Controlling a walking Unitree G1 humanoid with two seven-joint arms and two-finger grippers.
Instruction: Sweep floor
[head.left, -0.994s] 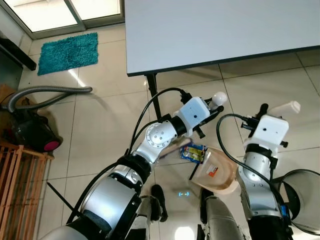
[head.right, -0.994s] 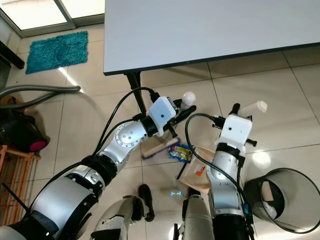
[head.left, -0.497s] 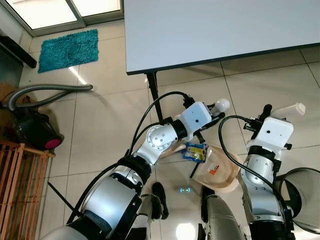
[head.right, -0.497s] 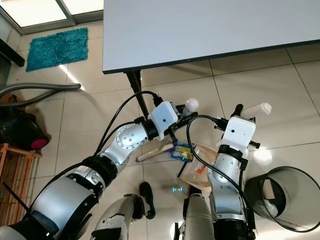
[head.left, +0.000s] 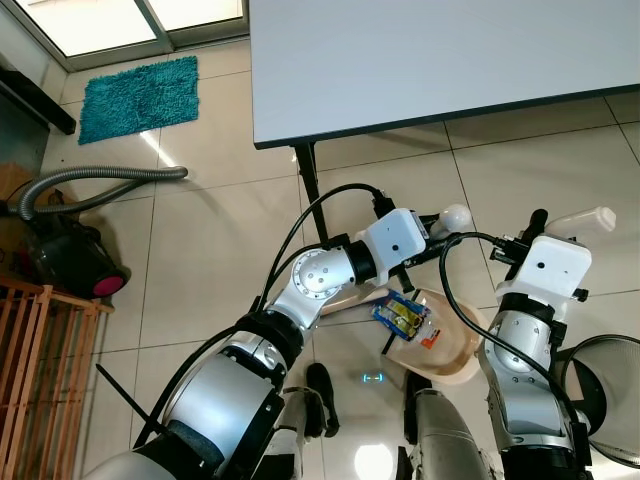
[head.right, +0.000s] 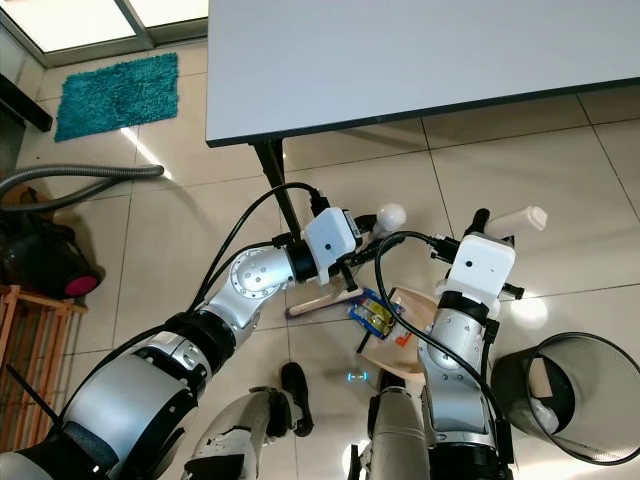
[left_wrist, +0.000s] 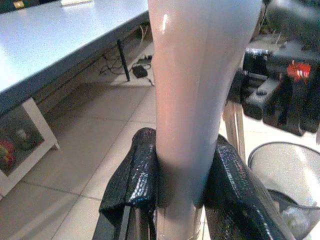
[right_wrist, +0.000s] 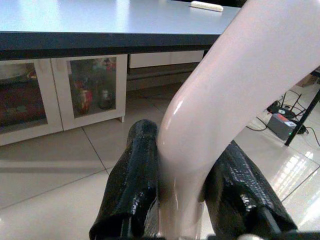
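Wrapper (head.left: 402, 315), blue and yellow, lies at the dustpan (head.left: 440, 345) mouth on the tiled floor (head.left: 210, 260) near the desk (head.left: 430, 60) leg. Left end effector (left_wrist: 175, 192) clamps the brush handle (left_wrist: 197, 85); right end effector (right_wrist: 182, 192) clamps the dustpan handle (right_wrist: 240, 95).

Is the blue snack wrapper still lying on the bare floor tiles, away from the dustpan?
No, the blue snack wrapper lies on the front lip of the beige dustpan.
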